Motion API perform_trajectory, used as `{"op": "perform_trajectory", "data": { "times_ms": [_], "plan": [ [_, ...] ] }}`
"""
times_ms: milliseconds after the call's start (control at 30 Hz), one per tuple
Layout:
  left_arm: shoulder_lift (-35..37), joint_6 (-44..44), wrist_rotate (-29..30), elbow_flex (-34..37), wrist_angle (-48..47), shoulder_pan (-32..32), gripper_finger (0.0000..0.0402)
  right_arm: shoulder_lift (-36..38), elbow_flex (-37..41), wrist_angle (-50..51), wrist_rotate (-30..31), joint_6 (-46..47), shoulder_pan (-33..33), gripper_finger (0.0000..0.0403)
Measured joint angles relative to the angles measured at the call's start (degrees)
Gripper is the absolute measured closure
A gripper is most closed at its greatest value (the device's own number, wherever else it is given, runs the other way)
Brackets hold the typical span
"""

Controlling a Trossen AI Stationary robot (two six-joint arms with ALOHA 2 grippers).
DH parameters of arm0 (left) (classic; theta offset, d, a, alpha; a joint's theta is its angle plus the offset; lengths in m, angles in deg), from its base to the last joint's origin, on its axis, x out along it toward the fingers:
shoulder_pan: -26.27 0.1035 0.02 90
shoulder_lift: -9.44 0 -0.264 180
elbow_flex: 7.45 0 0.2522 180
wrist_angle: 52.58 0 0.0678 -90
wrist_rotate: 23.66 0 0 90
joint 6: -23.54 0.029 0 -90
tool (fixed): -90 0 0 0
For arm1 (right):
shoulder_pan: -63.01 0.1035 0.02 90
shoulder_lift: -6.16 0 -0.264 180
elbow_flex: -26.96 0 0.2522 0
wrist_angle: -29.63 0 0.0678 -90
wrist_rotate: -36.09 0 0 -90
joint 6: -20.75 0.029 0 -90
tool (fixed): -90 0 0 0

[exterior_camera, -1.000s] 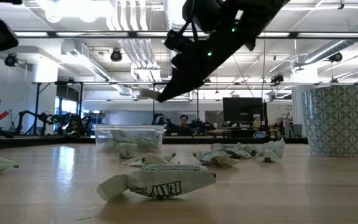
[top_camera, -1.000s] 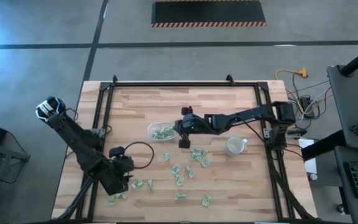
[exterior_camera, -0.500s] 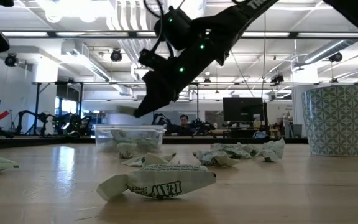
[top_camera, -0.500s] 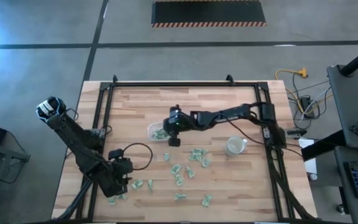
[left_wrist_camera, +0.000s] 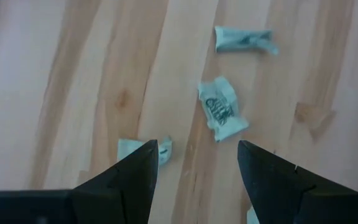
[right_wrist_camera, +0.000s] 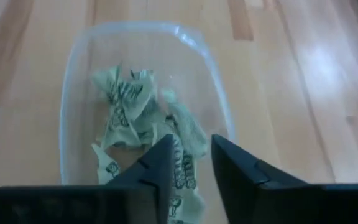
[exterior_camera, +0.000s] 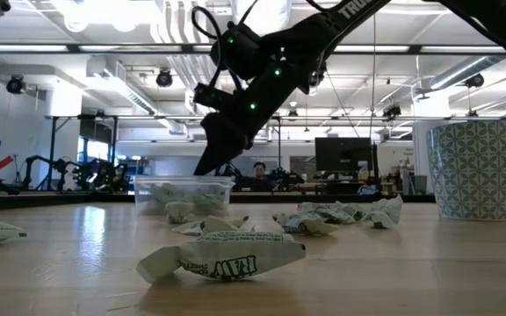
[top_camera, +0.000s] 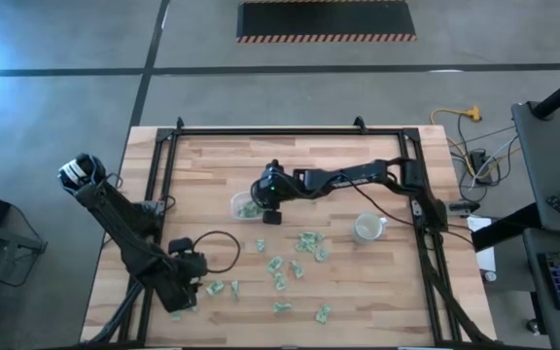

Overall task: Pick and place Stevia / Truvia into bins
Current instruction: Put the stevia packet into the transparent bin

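Note:
Several pale green and white Stevia packets [top_camera: 282, 264] lie loose on the wooden table's near half. More of them are heaped in the clear rounded-rectangular bin [top_camera: 235, 204]. My right gripper [right_wrist_camera: 191, 157] hangs over that bin, fingers open and pointing down into it. Its tips are at about rim height in the low view [exterior_camera: 202, 170], with the binned packets [right_wrist_camera: 129, 106] below them. At the table's near left, my left gripper [left_wrist_camera: 197, 155] is open above loose packets [left_wrist_camera: 219, 109]; one packet [left_wrist_camera: 140, 151] lies partly behind a finger. A round patterned cup [top_camera: 367, 228] stands at the right.
A black metal frame [top_camera: 261, 131] borders the table. A black cable loop [top_camera: 224, 245] trails by the left arm. In the low view one packet [exterior_camera: 222, 254] lies closest to the camera. Bare wood lies at the far side of the table [top_camera: 290, 156].
My right gripper has swung toward the table's left, from beside the bin to over it, and has come down to its rim. The pale packet seen at its fingertips in the earlier low views no longer shows there.

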Motion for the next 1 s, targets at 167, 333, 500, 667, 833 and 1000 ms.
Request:
{"op": "perform_trajectory", "data": {
  "times_ms": [167, 333, 500, 667, 833, 1000],
  "plan": [
    [-2.45, 0.55, -1.44, 0.0, -0.54, -0.04, 0.0198, 2.78, 0.0, 0.77, -0.15, -0.26, 0.34, 0.0248],
    [-6.28, 4.94, -1.66, 0.0, -0.53, -0.07, 0.0199, 6.9, -0.02, 3.91, -2.64, -4.42, 2.77, 0.0233],
    [-10.69, 8.23, -1.55, 0.02, -1.79, -0.04, 0.0199, 10.04, 0.0, 9.53, -3.6, -6.32, 5.65, 0.0232],
    [-13.58, 7.96, -1.61, 0.05, -4.28, -0.04, 0.0199, 12.45, 0.09, 15.44, -3.48, -5.86, 8.76, 0.0232],
    [-14.34, 7.93, -1.61, 0.07, -4.31, -0.05, 0.0217, 14.08, 0.85, 18.31, -3.41, -4.01, 11.75, 0.0232],
    [-14.36, 7.78, -1.61, 0.07, -3.95, -0.04, 0.0276, 14.2, 1.89, 22.81, -3.35, -1.41, 15.2, 0.0232]
  ]
}}
